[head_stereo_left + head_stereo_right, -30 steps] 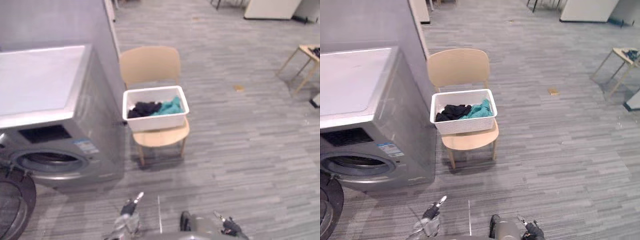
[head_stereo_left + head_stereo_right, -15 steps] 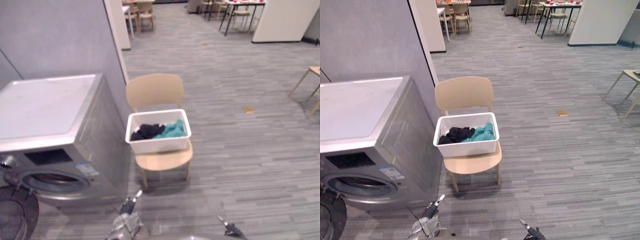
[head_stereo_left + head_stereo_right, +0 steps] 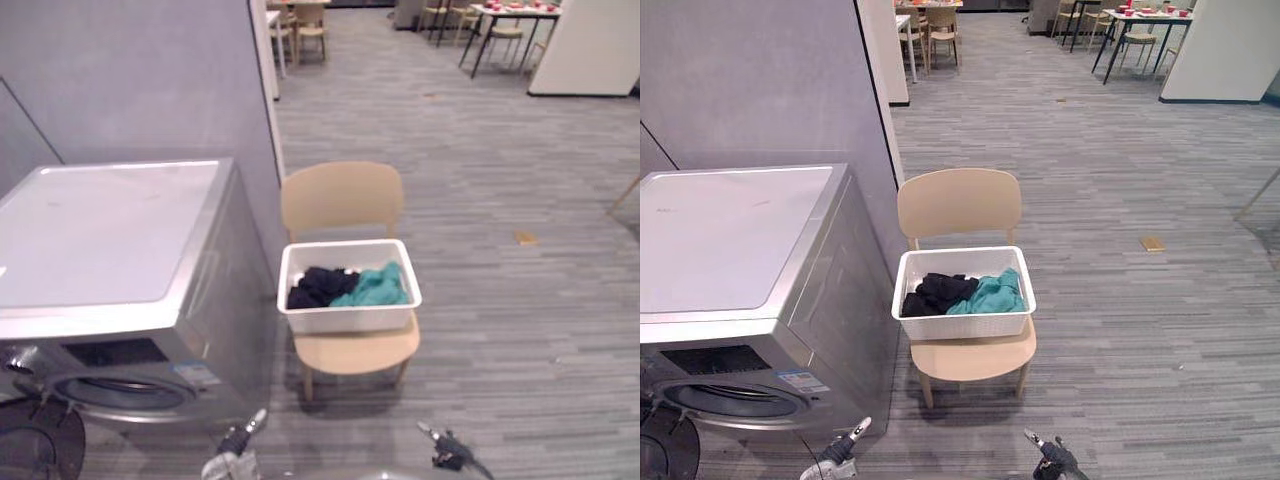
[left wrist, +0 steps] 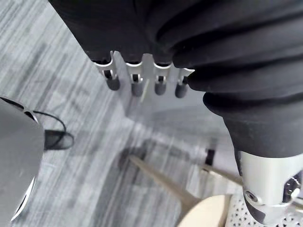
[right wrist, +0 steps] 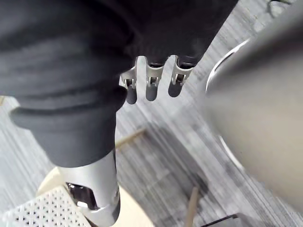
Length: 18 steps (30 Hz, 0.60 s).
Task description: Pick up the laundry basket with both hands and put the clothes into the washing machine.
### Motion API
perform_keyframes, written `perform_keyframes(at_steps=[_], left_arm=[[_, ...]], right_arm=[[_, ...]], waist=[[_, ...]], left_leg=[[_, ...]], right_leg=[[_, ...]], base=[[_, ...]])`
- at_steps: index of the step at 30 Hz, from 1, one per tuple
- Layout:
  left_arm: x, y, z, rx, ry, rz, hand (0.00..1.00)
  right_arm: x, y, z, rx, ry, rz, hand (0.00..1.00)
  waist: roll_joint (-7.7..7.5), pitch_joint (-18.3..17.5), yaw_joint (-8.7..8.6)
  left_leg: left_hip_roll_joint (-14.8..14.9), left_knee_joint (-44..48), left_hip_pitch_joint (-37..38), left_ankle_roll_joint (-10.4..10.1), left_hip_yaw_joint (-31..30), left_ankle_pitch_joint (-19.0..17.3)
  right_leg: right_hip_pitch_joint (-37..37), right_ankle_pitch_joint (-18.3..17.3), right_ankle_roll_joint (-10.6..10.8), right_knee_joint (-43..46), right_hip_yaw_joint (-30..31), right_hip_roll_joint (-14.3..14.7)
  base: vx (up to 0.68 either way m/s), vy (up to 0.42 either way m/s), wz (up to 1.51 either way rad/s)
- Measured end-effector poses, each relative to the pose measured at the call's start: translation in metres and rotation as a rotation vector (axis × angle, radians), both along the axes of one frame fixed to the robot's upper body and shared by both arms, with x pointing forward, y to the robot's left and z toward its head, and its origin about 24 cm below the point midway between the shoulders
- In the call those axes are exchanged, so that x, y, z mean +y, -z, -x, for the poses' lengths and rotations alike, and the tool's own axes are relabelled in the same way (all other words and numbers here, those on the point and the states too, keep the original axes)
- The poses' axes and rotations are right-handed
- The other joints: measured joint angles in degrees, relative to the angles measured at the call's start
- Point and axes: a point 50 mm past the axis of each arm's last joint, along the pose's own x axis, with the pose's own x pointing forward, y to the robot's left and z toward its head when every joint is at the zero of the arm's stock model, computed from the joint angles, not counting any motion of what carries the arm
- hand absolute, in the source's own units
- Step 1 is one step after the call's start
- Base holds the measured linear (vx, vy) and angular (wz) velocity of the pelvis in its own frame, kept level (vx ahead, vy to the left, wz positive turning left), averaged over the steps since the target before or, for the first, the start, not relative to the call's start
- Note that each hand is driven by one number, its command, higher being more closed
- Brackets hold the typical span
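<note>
The laundry basket (image 3: 962, 325) is white with a fine perforated pattern, the clothes (image 3: 965, 293) black and teal, the chair (image 3: 960, 203) pale tan, the washing machine (image 3: 845, 300) silver-grey with a whitish top, the floor (image 3: 1140, 350) streaked grey.

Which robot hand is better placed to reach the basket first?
Right, marginally. The basket sits on the chair slightly nearer the right robot hand; the left robot hand hangs before the washer. Both are open and low, well short of it; the lift needs both.
</note>
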Motion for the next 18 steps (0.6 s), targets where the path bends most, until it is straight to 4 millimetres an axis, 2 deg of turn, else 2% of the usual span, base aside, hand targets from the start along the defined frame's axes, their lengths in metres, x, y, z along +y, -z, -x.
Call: perform_keyframes(at_steps=[2,4,5,6,7,8,9,10,11,12,14,16,17,18], left_arm=[[0.003,-0.001,-0.002,0.001,0.016,-0.018,0.00],[0.001,-0.001,-0.003,0.002,0.032,-0.026,0.00],[-0.002,-0.001,-0.005,-0.006,0.038,-0.024,0.00],[-0.002,-0.002,-0.006,-0.011,0.039,-0.024,0.00],[0.000,-0.002,-0.005,-0.012,0.039,-0.031,0.00],[0.003,-0.002,-0.005,-0.014,0.043,-0.042,0.00],[0.013,-0.004,-0.004,-0.016,0.043,-0.069,0.00],[0.016,-0.004,-0.002,-0.009,0.038,-0.074,0.00],[0.009,-0.001,0.003,0.002,0.011,-0.051,0.00],[0.002,0.001,0.008,0.009,-0.011,-0.028,0.00],[0.000,0.003,0.015,0.027,-0.065,-0.005,0.00],[0.005,0.004,0.025,0.037,-0.182,0.021,0.00],[0.008,0.005,0.031,0.034,-0.293,0.051,0.00],[0.010,0.005,0.034,0.034,-0.330,0.059,0.00]], right_arm=[[-0.004,-0.007,-0.010,-0.055,-0.011,0.025,0.00],[-0.014,-0.021,-0.025,-0.148,-0.014,0.070,0.00],[-0.023,-0.035,-0.041,-0.232,-0.013,0.114,0.00],[-0.027,-0.042,-0.047,-0.269,-0.003,0.135,0.00],[-0.031,-0.053,-0.057,-0.334,0.014,0.169,0.00],[-0.034,-0.059,-0.060,-0.362,0.025,0.182,0.00],[-0.041,-0.070,-0.067,-0.416,0.053,0.220,0.00],[-0.047,-0.075,-0.069,-0.431,0.060,0.243,0.00],[-0.058,-0.086,-0.072,-0.462,0.077,0.296,0.00],[-0.070,-0.099,-0.075,-0.505,0.077,0.353,0.00],[-0.083,-0.117,-0.081,-0.556,0.037,0.431,0.00],[-0.089,-0.129,-0.086,-0.587,-0.006,0.490,0.00],[-0.092,-0.135,-0.089,-0.601,-0.038,0.531,0.00],[-0.093,-0.138,-0.092,-0.606,-0.058,0.548,0.00]], waist=[[-0.28,1.0,-1.20],[-0.24,1.1,-1.65],[0.56,1.4,-1.65],[0.52,1.4,-1.73],[-0.25,1.0,-1.66],[-1.26,0.6,-1.65],[-4.84,-0.3,-1.71],[-4.78,-0.6,-1.48],[-2.63,-1.4,-1.44],[-1.08,-2.3,-1.51],[0.83,-3.4,-1.29],[1.13,-3.5,-1.32],[1.02,-3.5,-1.08],[0.92,-3.5,-0.96]], left_leg=[[0.6,0.4,1.6,0.2,-1.7,0.1],[2.2,0.6,2.7,0.1,-2.4,0.2],[4.0,0.8,3.2,-0.7,-3.3,-0.3],[4.8,1.0,3.2,-1.5,-3.8,-0.7],[5.6,1.9,2.7,-2.8,-4.3,-1.5],[5.5,2.1,2.5,-3.6,-4.8,-1.9],[4.5,2.2,2.6,-5.9,-6.5,-3.4],[5.1,2.2,2.9,-6.6,-7.1,-3.7],[7.4,2.4,2.2,-7.1,-8.1,-3.7],[9.3,2.3,1.4,-7.9,-8.8,-3.8],[11.0,2.0,-0.1,-8.8,-10.3,-3.2],[12.2,2.0,-1.0,-9.8,-11.9,-2.6],[12.7,1.8,-1.2,-9.9,-12.6,-2.6],[12.9,1.8,-1.2,-10.0,-13.0,-2.5]], right_leg=[[-2.0,-2.7,2.4,2.1,0.3,0.1],[-3.4,-3.9,3.0,-2.3,0.0,0.3],[-3.7,-4.0,2.9,-9.6,0.0,0.4],[-3.6,-3.9,3.0,-14.0,0.6,0.8],[-2.7,-2.0,4.1,-23.4,2.9,1.7],[-2.0,0.7,4.3,-27.9,4.7,1.7],[-0.6,5.5,7.5,-33.8,7.6,0.9],[0.2,4.3,7.4,-34.7,7.4,1.5],[1.2,4.5,6.4,-36.6,5.5,3.3],[1.1,4.9,5.7,-38.2,4.0,5.0],[1.2,5.7,4.7,-40.1,2.7,6.7],[2.5,6.0,4.2,-42.0,0.8,7.8],[3.3,6.4,3.8,-43.4,-0.3,8.2],[3.7,6.7,3.8,-44.2,-0.7,8.4]], base=[[0.23,-0.031,0.66],[0.22,-0.092,0.45],[0.19,-0.123,0.29],[0.22,-0.199,0.37],[0.13,-0.180,0.27],[0.20,-0.361,0.37],[0.18,-0.347,0.26],[0.20,-0.390,0.35],[0.18,-0.278,0.22],[0.18,-0.246,0.21],[0.17,-0.218,0.16],[0.13,-0.166,0.35],[0.09,-0.084,0.33],[0.10,-0.062,0.33]])
